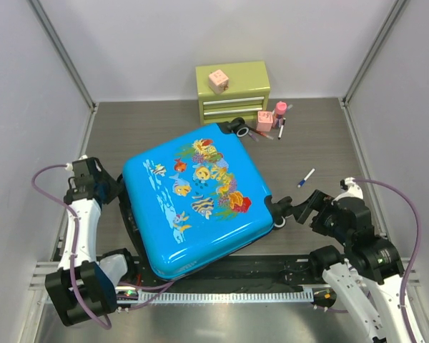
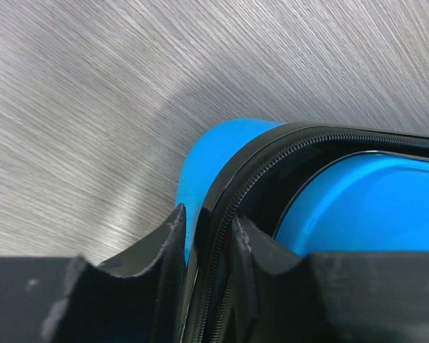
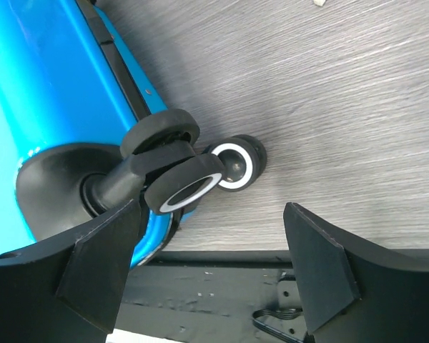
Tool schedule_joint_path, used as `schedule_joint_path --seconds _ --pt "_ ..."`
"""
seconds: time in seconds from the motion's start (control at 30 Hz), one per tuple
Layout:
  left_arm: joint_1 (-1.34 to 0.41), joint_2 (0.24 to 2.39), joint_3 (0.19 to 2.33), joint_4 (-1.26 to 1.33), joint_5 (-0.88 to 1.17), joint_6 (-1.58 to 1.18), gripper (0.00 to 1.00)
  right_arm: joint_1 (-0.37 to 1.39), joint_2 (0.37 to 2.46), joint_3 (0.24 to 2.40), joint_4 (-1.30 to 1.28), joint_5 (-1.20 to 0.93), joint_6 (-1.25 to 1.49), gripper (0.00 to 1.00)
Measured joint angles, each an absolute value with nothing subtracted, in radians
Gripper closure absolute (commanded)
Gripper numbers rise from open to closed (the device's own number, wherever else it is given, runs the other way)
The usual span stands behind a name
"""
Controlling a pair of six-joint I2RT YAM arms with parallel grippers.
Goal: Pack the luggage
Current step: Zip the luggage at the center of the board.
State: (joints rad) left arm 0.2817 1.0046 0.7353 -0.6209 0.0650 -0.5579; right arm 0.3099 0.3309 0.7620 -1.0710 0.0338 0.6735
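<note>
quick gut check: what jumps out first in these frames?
The bright blue fish-print luggage, lying flat with its lid down, fills the middle of the table. The left gripper straddles its zipper rim at the left edge, while the right gripper stands open by a wheel at its right corner.

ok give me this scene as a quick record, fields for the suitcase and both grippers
luggage: bright blue hard-shell fish-print suitcase, lid down, lying flat
left gripper: straddles its zipper rim; grip unclear
right gripper: open, holding nothing, beside the black wheels
behind luggage: small green drawer chest, drawers shut
</note>
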Motion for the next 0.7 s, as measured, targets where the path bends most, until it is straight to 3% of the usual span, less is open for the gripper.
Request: schedule_joint_path --seconds 0.57,0.7 --pt "0.295 1.062 0.739 -0.588 0.121 -0.511 0.99 0.31 0.447 0.723 -0.923 -0.087 0.606 0.18" --pt "0.296 1.089 0.752 -0.575 0.136 -0.507 1.0 0.31 0.461 0.701 -0.881 -0.097 0.612 0.21"
